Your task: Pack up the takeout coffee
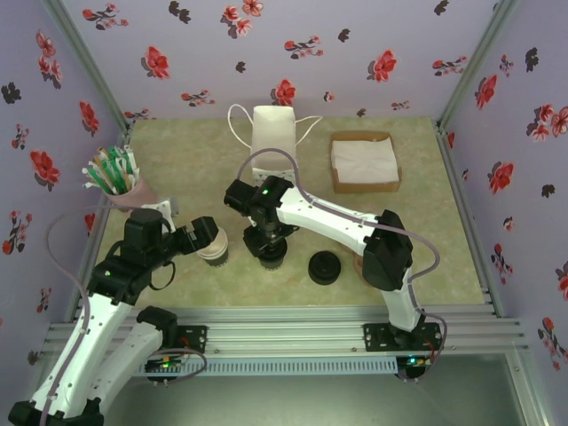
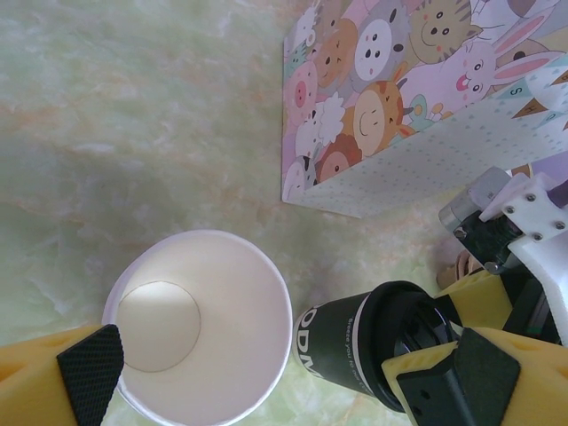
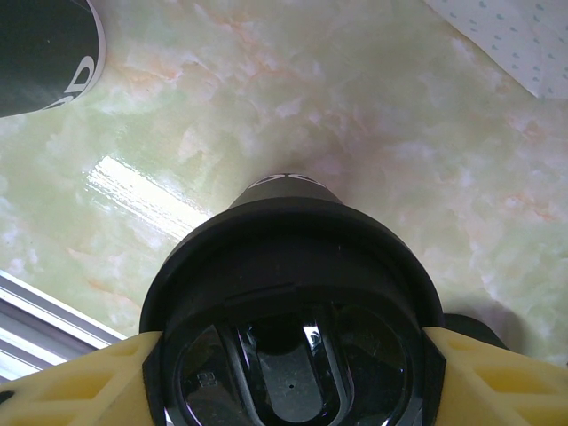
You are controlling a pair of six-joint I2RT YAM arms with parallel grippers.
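The takeout coffee (image 1: 273, 256) is a dark cup with a black lid (image 3: 293, 293), near the middle of the table. My right gripper (image 3: 293, 355) comes down from above, its yellow fingers (image 3: 80, 382) at both sides of the lid, partly open. In the left wrist view the coffee (image 2: 355, 346) stands right beside a lidless cream-rimmed cup stack (image 2: 200, 328). My left gripper (image 2: 275, 382) is open wide, and the cup stack (image 1: 213, 250) lies between its fingers, untouched.
A white paper bag (image 1: 273, 133) with cartoon animals on one side (image 2: 382, 89) stands at the back centre. A brown box of napkins (image 1: 364, 161) sits back right, a cup of straws (image 1: 115, 182) at the left. Loose black lids (image 1: 325, 267) lie right of the coffee.
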